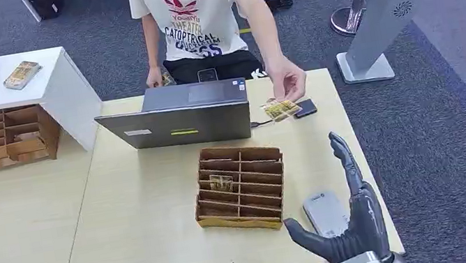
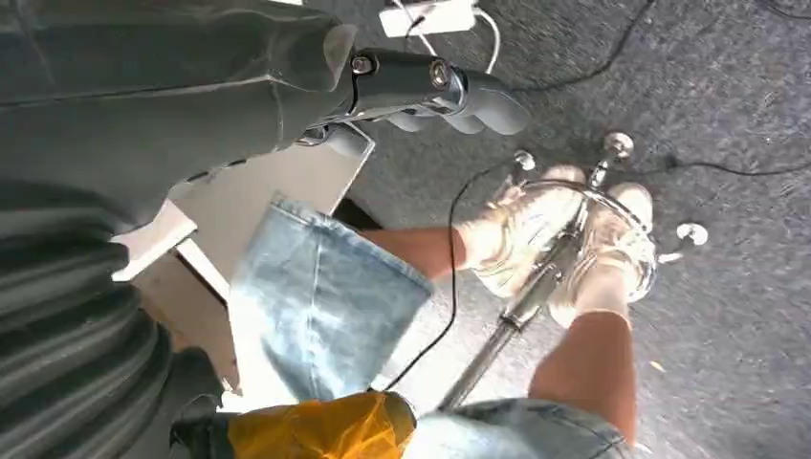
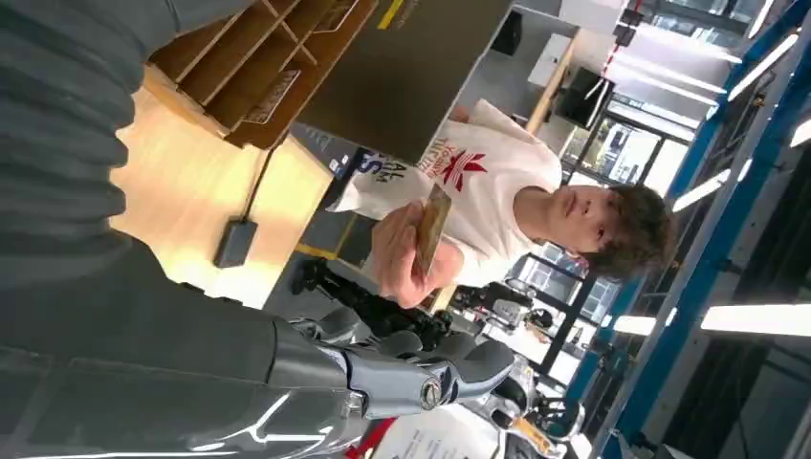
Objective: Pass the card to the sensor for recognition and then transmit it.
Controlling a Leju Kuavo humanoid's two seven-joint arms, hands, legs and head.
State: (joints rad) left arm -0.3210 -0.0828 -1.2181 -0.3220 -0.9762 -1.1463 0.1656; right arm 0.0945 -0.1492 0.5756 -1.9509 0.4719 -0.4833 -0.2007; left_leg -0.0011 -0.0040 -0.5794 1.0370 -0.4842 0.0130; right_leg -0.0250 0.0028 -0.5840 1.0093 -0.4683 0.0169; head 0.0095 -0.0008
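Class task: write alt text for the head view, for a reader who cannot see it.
A person's hand holds a card out over a wooden table, toward the robot's open right hand. Between them sit a laptop, a slotted wooden organizer and a grey sensor.

Head view high, facing table (image 1: 157,207); right wrist shares person (image 3: 497,182).

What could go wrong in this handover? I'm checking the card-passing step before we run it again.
The person's hand holds the card by one edge, well beyond the open right hand; a late or shallow grasp could drop it onto the table. Reaching forward, the arm might also knock the grey sensor below the hand, or clip the wooden organizer beside it.
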